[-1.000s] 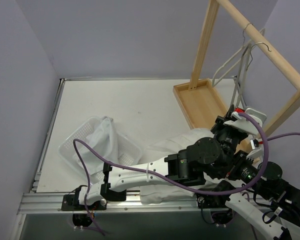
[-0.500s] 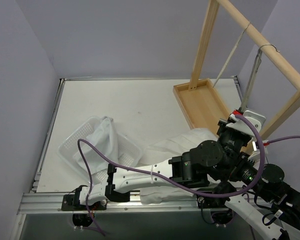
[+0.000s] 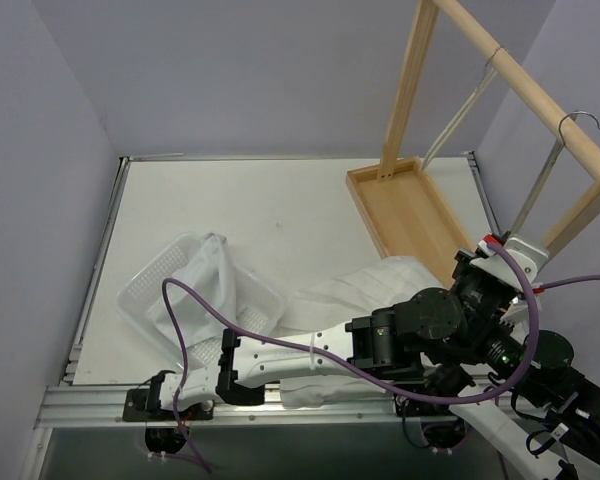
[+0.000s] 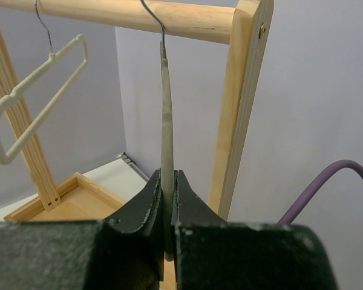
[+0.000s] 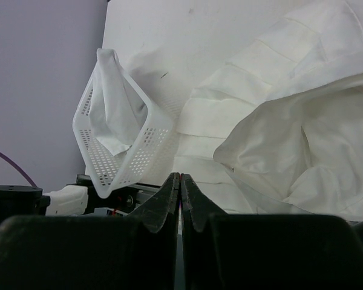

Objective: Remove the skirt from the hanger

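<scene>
The white skirt lies crumpled on the table, off the hanger; it also fills the right part of the right wrist view. My left gripper is shut on a thin grey hanger. In the left wrist view the gripper clamps the hanger edge-on, and the hanger's hook curves over the wooden rail. My right gripper is shut and empty, well above the skirt's near edge. It is hidden in the top view.
The wooden rack has a tray base and a post. A white hanger hangs further along the rail. A white perforated basket holding white cloth sits tilted at the left, also in the right wrist view.
My left gripper has carried the grey hanger along the rail toward its near right end. The skirt and basket have not moved.
</scene>
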